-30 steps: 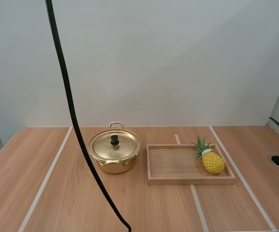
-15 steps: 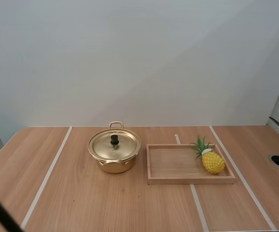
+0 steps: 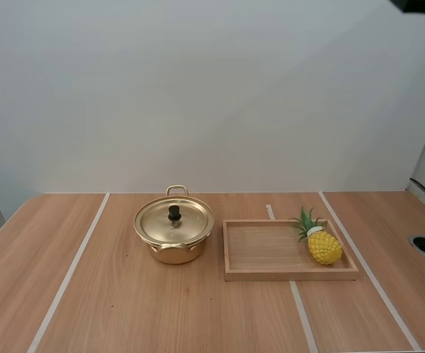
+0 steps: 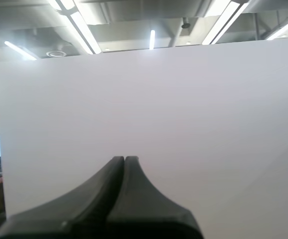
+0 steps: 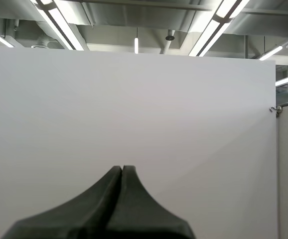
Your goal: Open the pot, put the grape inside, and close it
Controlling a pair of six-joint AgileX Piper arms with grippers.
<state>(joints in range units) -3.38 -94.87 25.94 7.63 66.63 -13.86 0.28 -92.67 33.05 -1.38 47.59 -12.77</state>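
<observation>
A wooden worktop (image 3: 124, 309) carries three things, seen from above and behind. A golden pot (image 3: 173, 234) stands left of the worktop's middle, nearer the far edge than the near one. Its lid (image 3: 174, 220) sits flat and square on the rim, the black knob (image 3: 174, 212) upright at the centre, so the pot is closed and whatever it may hold is hidden.

Just beside the pot, to its right and not touching it, lies a shallow wooden tray (image 3: 260, 254), its long sides running along the worktop's far edge. At the tray's right end rests a small yellow pineapple (image 3: 323, 245), its green leaves pointing toward the tray's far left (no bunch of grapes lies on the worktop or tray; the pineapple is the only fruit to be seen). The tray's raised rim seems meant to keep the fruit from rolling off and within reach of the right arm, as the pot is for the left.

The left pincer (image 4: 124, 160) has its two black fingers pressed together into one dark wedge, holding nothing and pointing at a plain white wall. The right pincer (image 5: 122, 169) is likewise closed on nothing, facing the same wall. Both appear raised clear of the worktop.

The closed pot with fruit in the tray fits either a lid never lifted or one already put back.
</observation>
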